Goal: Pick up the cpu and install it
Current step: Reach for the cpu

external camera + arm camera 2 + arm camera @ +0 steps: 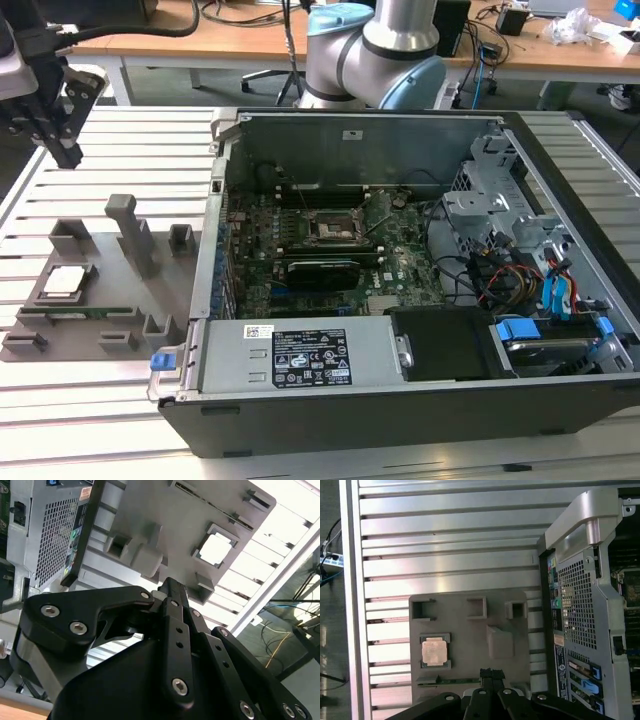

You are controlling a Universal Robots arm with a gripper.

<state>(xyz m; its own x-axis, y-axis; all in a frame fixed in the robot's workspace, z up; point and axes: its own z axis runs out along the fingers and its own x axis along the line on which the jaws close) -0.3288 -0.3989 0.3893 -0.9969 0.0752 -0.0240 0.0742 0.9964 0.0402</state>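
Note:
The cpu [62,282], a small silvery square chip, lies flat in a recess of the grey holder plate [110,290] at the exterior view's left. Both wrist views also catch the cpu [434,651] [216,549] in its recess. My black gripper [68,155] hangs in the air well above the holder's far left corner, apart from the chip. Its fingers [490,672] are shut together with nothing between them. Inside the open computer case [300,365], the metal-framed socket [330,228] sits on the green motherboard.
A thin green memory stick [75,313] lies in a slot of the holder beside the chip. Grey posts [125,225] stand up from the holder. The case's side wall [580,595] rises right next to it. The arm's base [375,50] stands behind the case.

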